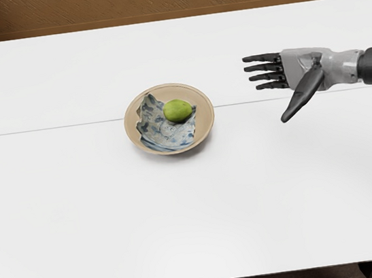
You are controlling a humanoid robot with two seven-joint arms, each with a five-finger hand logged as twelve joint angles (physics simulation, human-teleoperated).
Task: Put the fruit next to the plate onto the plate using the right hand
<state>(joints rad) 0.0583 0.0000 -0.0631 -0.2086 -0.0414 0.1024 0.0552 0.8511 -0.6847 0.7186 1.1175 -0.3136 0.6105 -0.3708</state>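
Observation:
A green round fruit (177, 110) lies on the tan plate (198, 97), which has a blue-and-white patterned centre and sits near the middle of the white table. My right hand (273, 85) hovers to the right of the plate, well apart from it. Its fingers are stretched out toward the left and its thumb points down-left; it holds nothing. The arm comes in from the right edge. No left arm shows.
The white table (79, 215) spreads wide around the plate, with its front edge near the bottom of the picture. A brown wall runs along the back.

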